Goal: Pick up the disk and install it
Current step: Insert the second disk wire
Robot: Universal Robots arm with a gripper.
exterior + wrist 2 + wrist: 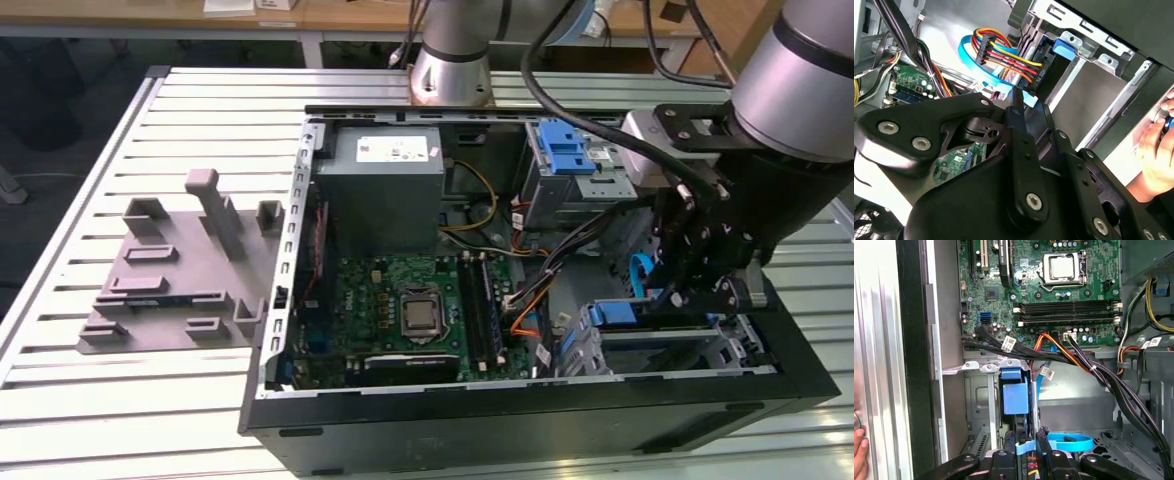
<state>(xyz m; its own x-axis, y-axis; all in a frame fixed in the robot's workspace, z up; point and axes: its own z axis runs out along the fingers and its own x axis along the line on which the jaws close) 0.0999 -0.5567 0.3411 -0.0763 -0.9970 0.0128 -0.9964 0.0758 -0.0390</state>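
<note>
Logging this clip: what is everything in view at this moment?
computer case: one, black, open on table
table: one, silver, slatted
motherboard: one, green, in case
power supply box: one, grey, in case
fixture: one, grey, on table, exterior view's left
disk: one, blue-framed, on edge at the gripper
data cable: one, light blue, near disk
arm: one, silver, above case
gripper: one, black, in drive bay
person's hand: one, at case's outer wall
</note>
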